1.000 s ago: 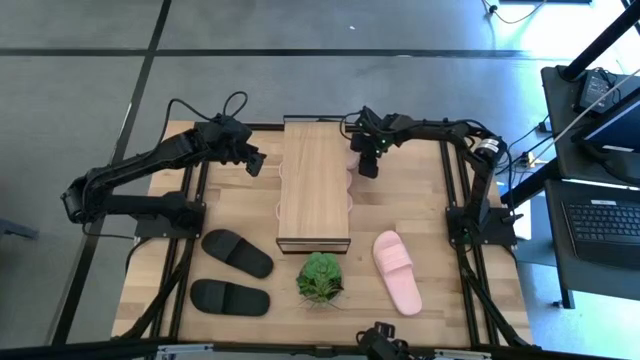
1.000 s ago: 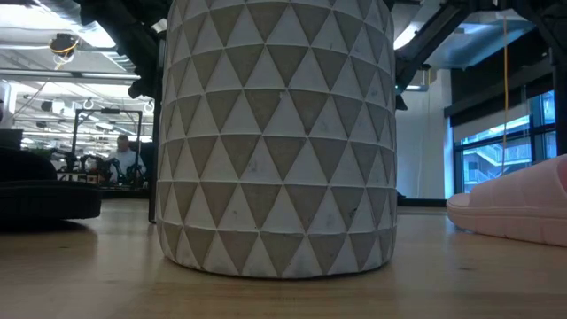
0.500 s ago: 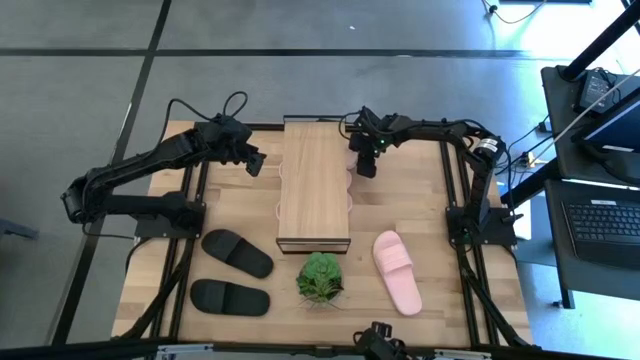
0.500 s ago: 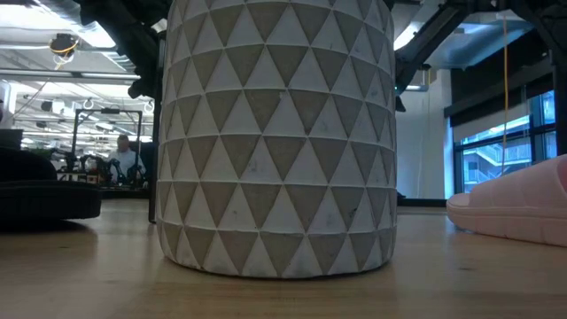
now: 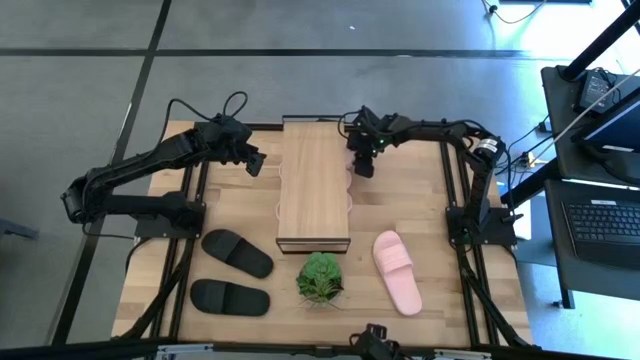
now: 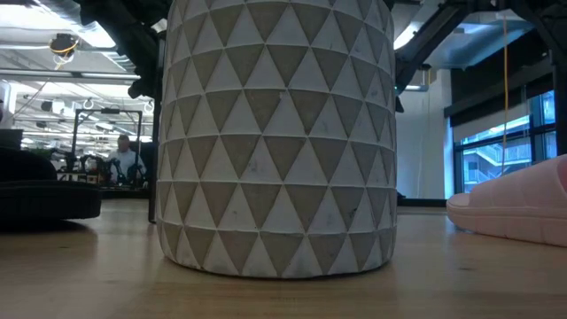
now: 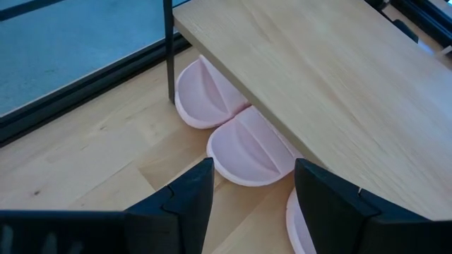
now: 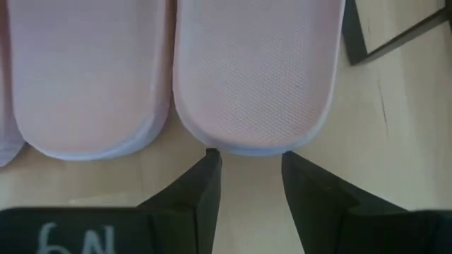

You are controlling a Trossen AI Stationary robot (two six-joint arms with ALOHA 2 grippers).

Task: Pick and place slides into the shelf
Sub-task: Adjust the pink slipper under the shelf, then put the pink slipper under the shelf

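The shelf (image 5: 313, 185) stands mid-table with pale pink slides under its plank. Their rounded ends stick out on its left side (image 7: 247, 144) and on its right side (image 8: 251, 70). Another pink slide (image 5: 397, 270) lies flat on the table near the right front, and it shows in the low view (image 6: 518, 208). Two black slides (image 5: 237, 252) (image 5: 230, 297) lie at the left front. My right gripper (image 5: 362, 165) (image 8: 248, 159) is open at the shelf's right side. My left gripper (image 5: 255, 163) (image 7: 251, 187) is open, just off the shelf's left side, touching nothing. My right gripper points steeply down at the rounded end (image 8: 251, 144) of one pink slide under the shelf. Its open fingertips (image 8: 212, 156) stand at either side of that end's rim. Whether they touch it, I cannot tell. The slide lies flat on the table.
A small green plant (image 5: 320, 277) in a triangle-patterned pot (image 6: 275, 133) stands in front of the shelf and fills most of the low view. Dark frame rails run along the table's left and right sides. Bare tabletop lies right of the shelf.
My right gripper has edged a little toward the shelf's right side, keeping its fingers open. The left arm and the slides on the table have stayed where they were.
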